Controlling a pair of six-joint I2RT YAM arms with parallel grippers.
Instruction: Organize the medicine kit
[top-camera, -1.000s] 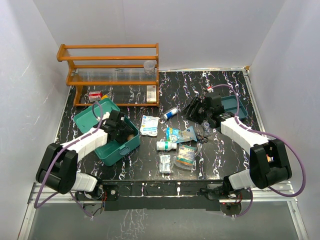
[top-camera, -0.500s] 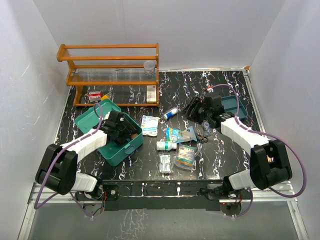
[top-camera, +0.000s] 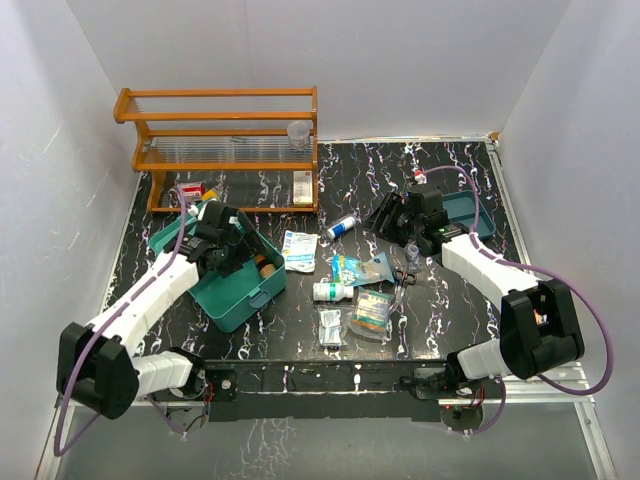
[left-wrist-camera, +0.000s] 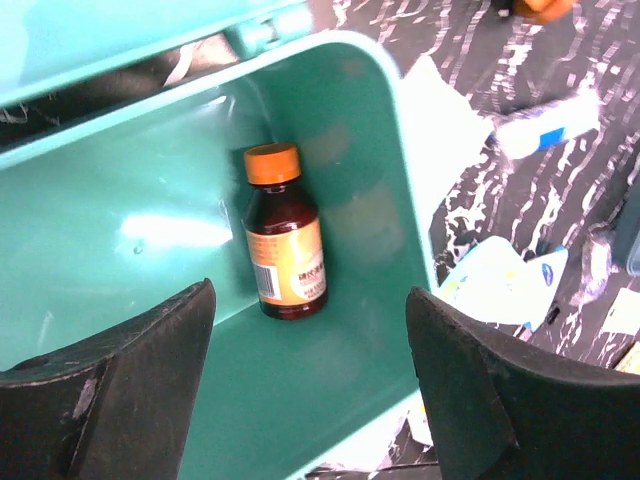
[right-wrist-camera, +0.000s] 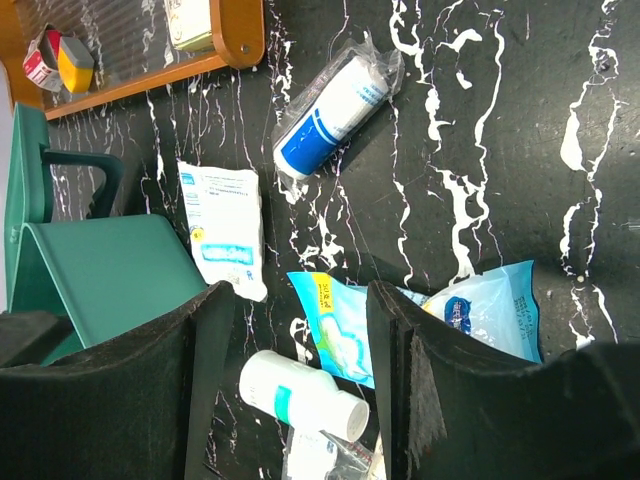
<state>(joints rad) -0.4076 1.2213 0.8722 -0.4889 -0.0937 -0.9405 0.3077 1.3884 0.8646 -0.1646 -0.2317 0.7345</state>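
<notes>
The medicine kit (top-camera: 243, 299) is a teal box standing open at the left, with its lid (top-camera: 176, 232) leaning back. A brown bottle with an orange cap (left-wrist-camera: 283, 236) lies inside the kit (left-wrist-camera: 120, 250), against its right wall; it also shows in the top view (top-camera: 263, 266). My left gripper (top-camera: 222, 243) hovers above the kit's inside, open and empty (left-wrist-camera: 310, 305). My right gripper (top-camera: 396, 216) is open and empty (right-wrist-camera: 298, 300), above a white pill bottle (right-wrist-camera: 300, 395) and a blue packet (right-wrist-camera: 340, 325).
Loose on the table are a white pill bottle (top-camera: 331, 291), a blue-and-white roll (top-camera: 342, 226), a white sachet (top-camera: 298, 250), blue packets (top-camera: 362, 268), a bag of plasters (top-camera: 372, 312) and a small packet (top-camera: 330, 325). A wooden rack (top-camera: 225, 140) stands at the back left. A flat teal tray (top-camera: 470, 212) lies behind the right arm.
My left gripper has lifted out of the kit. The brown bottle stays lying in the kit. The right arm has not moved.
</notes>
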